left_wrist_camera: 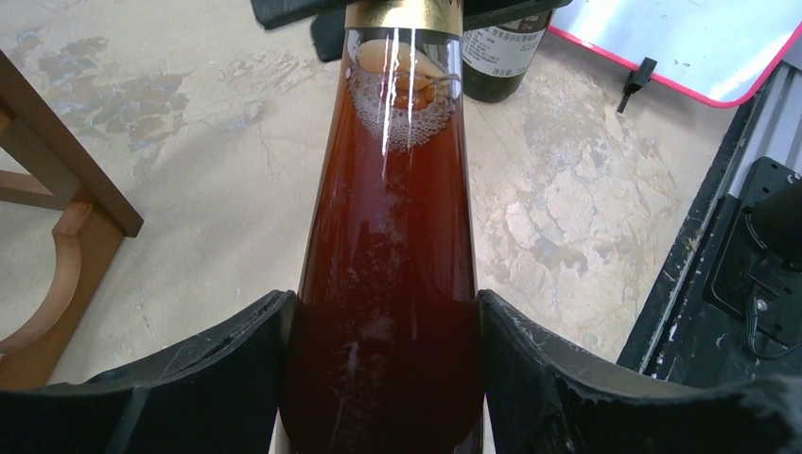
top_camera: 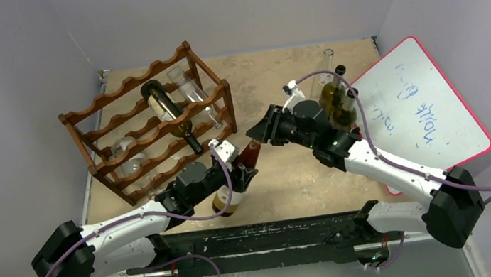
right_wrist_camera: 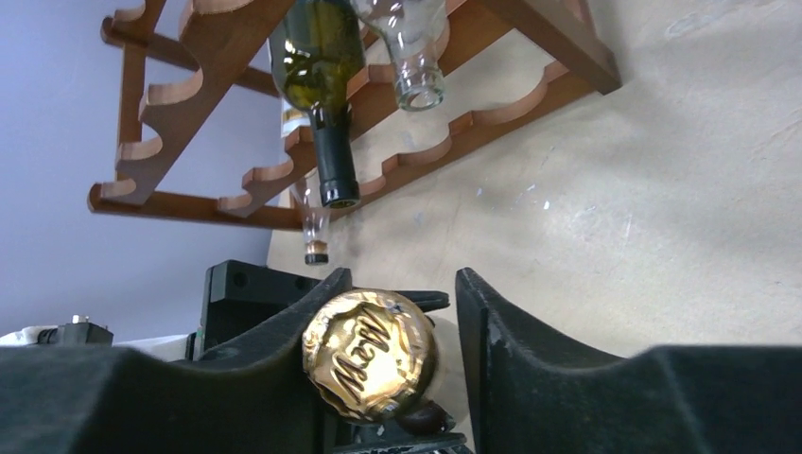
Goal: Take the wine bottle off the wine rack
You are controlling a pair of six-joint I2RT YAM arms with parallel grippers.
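A wine bottle (top_camera: 237, 179) of reddish-brown liquid with a gold foil cap (right_wrist_camera: 369, 355) is off the dark wooden wine rack (top_camera: 123, 90), held tilted over the table in front of it. My left gripper (top_camera: 232, 177) is shut on the bottle's body (left_wrist_camera: 392, 236), one finger on each side, as the left wrist view (left_wrist_camera: 383, 378) shows. My right gripper (top_camera: 261, 135) is open around the cap in the right wrist view (right_wrist_camera: 402, 293). One finger touches the cap and the other stands apart.
The rack holds a dark green bottle (top_camera: 165, 106) and a clear bottle (top_camera: 193, 91), with more clear bottles on lower tiers. Two green bottles (top_camera: 337, 98) stand behind my right arm. A red-edged whiteboard (top_camera: 425, 108) lies at the right.
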